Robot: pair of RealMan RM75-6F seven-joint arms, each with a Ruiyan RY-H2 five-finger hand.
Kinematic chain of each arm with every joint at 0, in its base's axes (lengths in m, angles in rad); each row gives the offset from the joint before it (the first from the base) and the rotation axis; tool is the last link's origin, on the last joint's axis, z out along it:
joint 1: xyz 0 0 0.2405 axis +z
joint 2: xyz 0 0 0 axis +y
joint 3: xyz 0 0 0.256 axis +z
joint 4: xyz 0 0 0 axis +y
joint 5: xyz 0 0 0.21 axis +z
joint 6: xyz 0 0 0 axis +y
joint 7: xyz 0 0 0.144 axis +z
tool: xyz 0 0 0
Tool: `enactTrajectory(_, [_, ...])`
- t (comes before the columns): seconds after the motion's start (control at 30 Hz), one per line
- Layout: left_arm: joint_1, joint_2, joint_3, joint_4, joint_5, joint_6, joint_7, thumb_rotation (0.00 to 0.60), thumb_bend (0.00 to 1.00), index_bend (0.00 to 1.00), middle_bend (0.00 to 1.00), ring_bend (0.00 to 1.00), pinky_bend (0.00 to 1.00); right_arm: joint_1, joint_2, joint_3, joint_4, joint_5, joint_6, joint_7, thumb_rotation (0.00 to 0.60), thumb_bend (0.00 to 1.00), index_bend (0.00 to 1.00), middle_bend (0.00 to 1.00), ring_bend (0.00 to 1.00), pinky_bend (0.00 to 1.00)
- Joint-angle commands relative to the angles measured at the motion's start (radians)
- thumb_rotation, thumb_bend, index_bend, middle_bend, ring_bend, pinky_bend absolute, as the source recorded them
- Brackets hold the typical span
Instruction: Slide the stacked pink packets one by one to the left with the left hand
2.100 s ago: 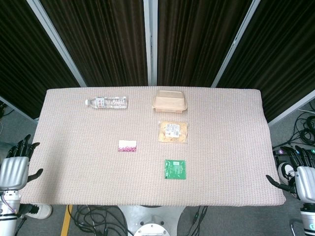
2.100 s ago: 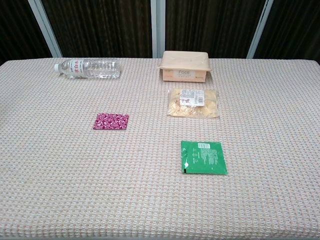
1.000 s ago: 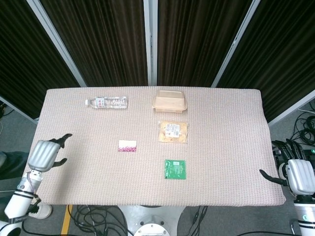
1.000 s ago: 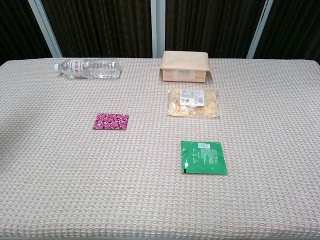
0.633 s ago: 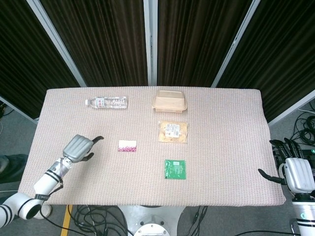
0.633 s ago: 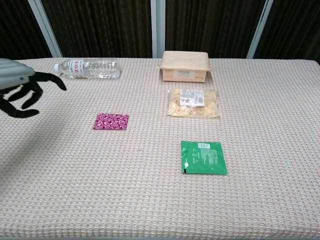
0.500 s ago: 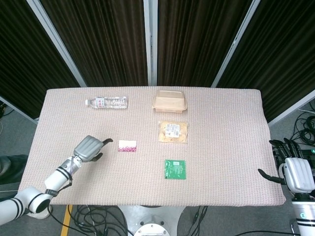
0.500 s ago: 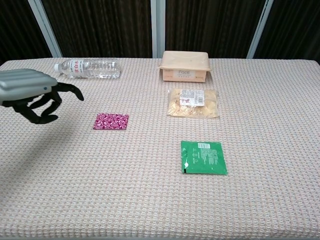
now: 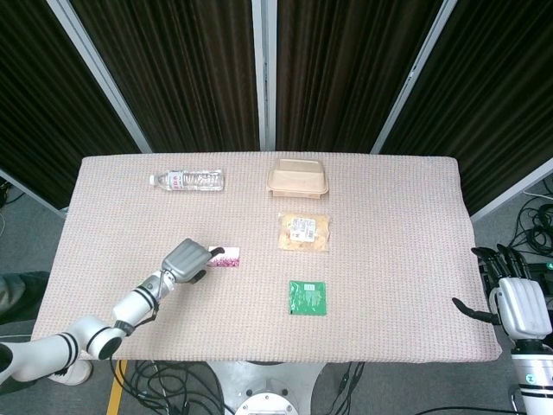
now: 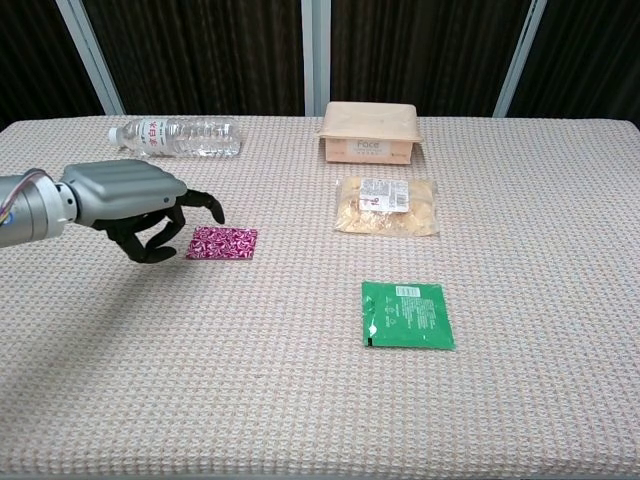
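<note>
The pink packets (image 10: 222, 243) are seen as one flat patterned rectangle lying on the bench (image 10: 250, 400), left of centre; from these views it cannot be told how many are stacked. The left hand (image 10: 135, 205) is positioned just beside the stack's left edge, palm down, with its dark fingers (image 10: 205, 204) spread and curved downward, nothing being held. In the head view the fingertips appear over the packets' left end (image 9: 224, 257), with the hand (image 9: 186, 258) at the end of an arm reaching in from the lower left; whether contact is made cannot be told.

To the right of the stack and nearer the front edge, a green sachet (image 10: 406, 314) is laid flat. Behind it, a clear bag of pale snacks (image 10: 386, 205) is placed, and behind that a beige lidded box (image 10: 368, 132) is set near the far edge. A water bottle (image 10: 177, 136) is laid on its side at the far left.

The right hand (image 9: 521, 304) is seen only in the head view, off the right end of the bench, its fingers apart and empty.
</note>
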Motion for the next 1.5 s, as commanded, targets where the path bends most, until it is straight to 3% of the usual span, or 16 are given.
enactTrajectory(0.03, [-0.02, -0.02, -0.002, 0.005, -0.031, -0.027, 0.035, 0.6, 0.47, 0.26, 0.8, 0.79, 0.95, 0.0, 0.0, 0.0, 0.001, 0.001, -0.001, 0.001, 0.466, 0.05, 0.16, 0.16, 0.05, 0.01])
enactTrajectory(0.37, [-0.054, -0.056, 0.008, 0.034, -0.146, -0.095, 0.137, 0.6, 0.47, 0.26, 0.8, 0.79, 0.95, -0.001, -0.003, -0.004, 0.01, 0.008, -0.005, 0.008, 0.466, 0.05, 0.16, 0.16, 0.05, 0.01])
enactTrajectory(0.8, [-0.021, 0.044, 0.054, -0.055, -0.285, -0.061, 0.251, 0.6, 0.47, 0.27, 0.8, 0.79, 0.94, 0.002, -0.003, -0.009, 0.0, -0.006, -0.003, 0.002, 0.464, 0.05, 0.16, 0.16, 0.05, 0.01])
enactTrajectory(1.17, [-0.002, 0.113, 0.085, -0.133, -0.308, 0.005, 0.294, 0.6, 0.47, 0.27, 0.8, 0.79, 0.94, -0.008, 0.0, -0.013, -0.003, -0.012, 0.014, 0.007, 0.467, 0.05, 0.16, 0.16, 0.06, 0.01])
enactTrajectory(1.5, [-0.048, 0.046, 0.061, -0.118, -0.335, -0.019, 0.305, 0.6, 0.47, 0.27, 0.79, 0.79, 0.94, -0.014, 0.003, -0.014, 0.006, -0.005, 0.015, 0.017, 0.463, 0.05, 0.16, 0.16, 0.06, 0.01])
